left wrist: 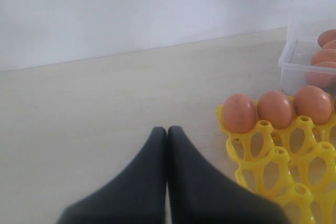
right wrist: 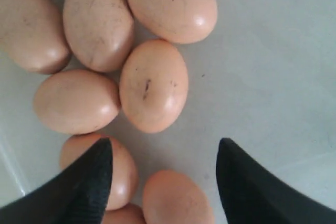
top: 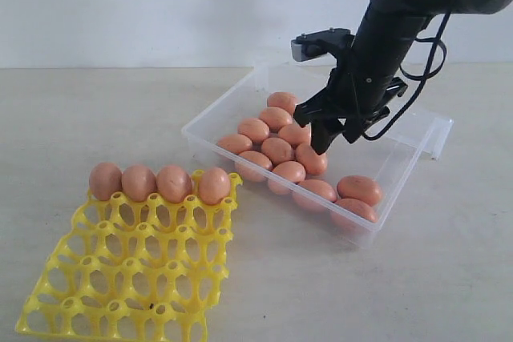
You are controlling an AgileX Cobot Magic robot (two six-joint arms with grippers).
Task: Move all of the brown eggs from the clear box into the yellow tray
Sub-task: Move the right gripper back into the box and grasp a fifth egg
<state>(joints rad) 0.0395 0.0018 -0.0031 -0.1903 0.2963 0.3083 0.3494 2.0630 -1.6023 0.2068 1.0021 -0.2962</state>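
R claw (right wrist: 165, 145), spread wide & empty over the clear box (top: 204, 138), should centre on one brown egg (right wrist: 154, 85), squeeze gently.

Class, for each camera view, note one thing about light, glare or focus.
Exterior view: soft even light, only faint shadow under the yellow tray. Left wrist view: the shut left claw is blurred. Right wrist view: small glare spots on the brown eggs, right claw edges soft.
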